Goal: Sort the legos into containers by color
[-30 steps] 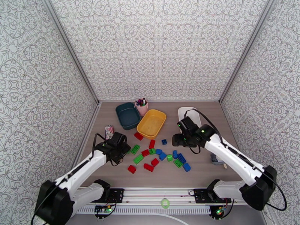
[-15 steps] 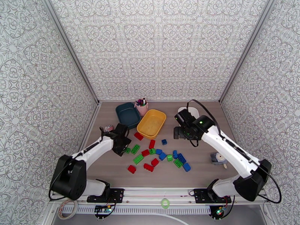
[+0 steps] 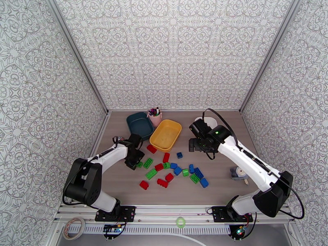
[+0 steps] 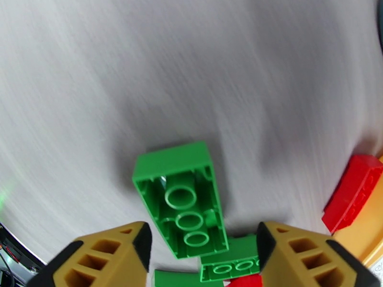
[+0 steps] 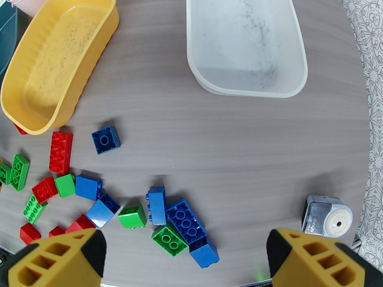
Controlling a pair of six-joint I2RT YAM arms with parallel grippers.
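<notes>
Red, green and blue legos (image 3: pixel 166 167) lie scattered on the table in front of the trays. An upside-down green lego (image 4: pixel 184 211) lies on the table between the fingertips of my left gripper (image 4: pixel 203 252), which is open around it without visibly touching it; in the top view that left gripper (image 3: pixel 135 160) is at the pile's left edge. My right gripper (image 5: pixel 186 264) is open and holds nothing, above a blue cluster of legos (image 5: pixel 184 223). Behind stand the teal tray (image 3: pixel 139 126), the yellow tray (image 3: pixel 165 134) and the white tray (image 5: pixel 244 44), all without legos inside.
A pink cup of pens (image 3: pixel 155 117) stands between the teal and yellow trays. A small grey sharpener (image 5: pixel 326 216) sits at the right, beside my right arm. A red lego (image 4: pixel 353 193) lies against the yellow tray's edge near my left gripper.
My left arm has reached further away from its base, up to the green lego at the pile's left edge, and its jaws have narrowed. My right gripper has opened wider and shifted slightly back.
</notes>
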